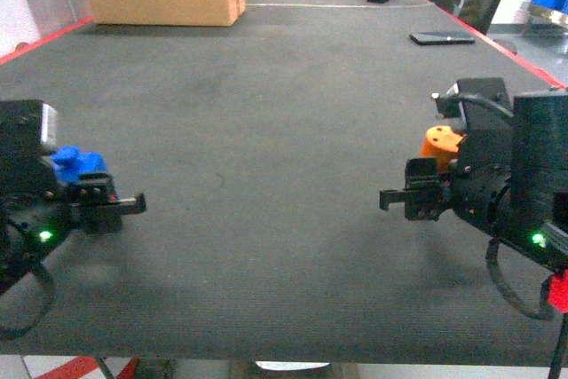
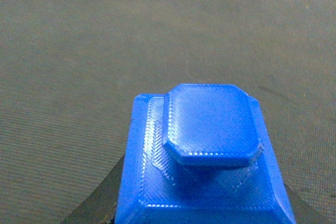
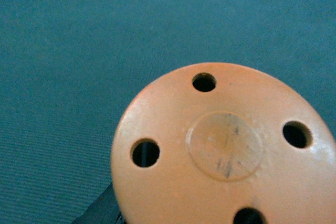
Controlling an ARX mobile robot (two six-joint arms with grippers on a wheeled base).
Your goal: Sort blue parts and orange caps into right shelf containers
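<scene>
Blue part (image 2: pixel 202 161) sits right at the left gripper (image 1: pixel 120 206), filling the wrist cam; dark finger edges flank its base, so it looks clamped. Orange cap (image 3: pixel 223 148), w/ four holes, sits likewise at the right gripper (image 1: pixel 399 200), apparently held. Both hang low over the dark mat (image 1: pixel 275 130), well apart.
</scene>
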